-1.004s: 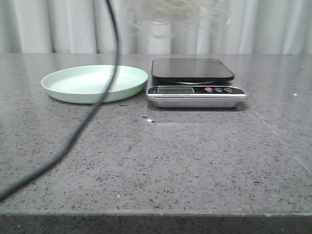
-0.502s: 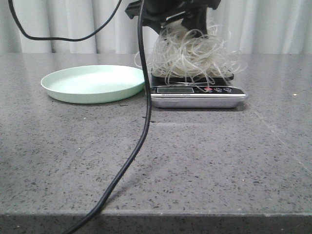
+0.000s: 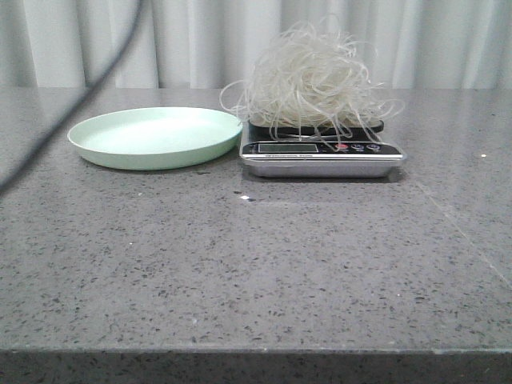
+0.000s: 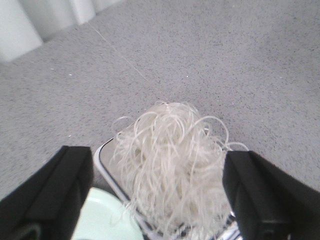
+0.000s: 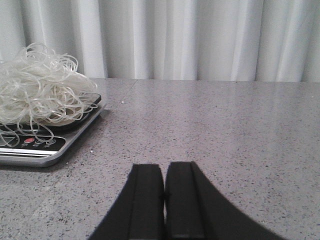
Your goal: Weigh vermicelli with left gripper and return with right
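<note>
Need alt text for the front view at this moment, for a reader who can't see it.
A fluffy clump of white vermicelli sits on the black platform of a silver kitchen scale on a grey speckled table, some strands drooping over the display. An empty pale green plate lies just left of the scale, a blurred dark cable crosses the left side, and no tool shows.

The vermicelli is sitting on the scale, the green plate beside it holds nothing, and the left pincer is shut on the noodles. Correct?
Not quite. The left pincer is open, its fingers apart on either side of the vermicelli, as the left wrist view shows. The rest stands: it sits on the scale beside the bare plate.
</note>
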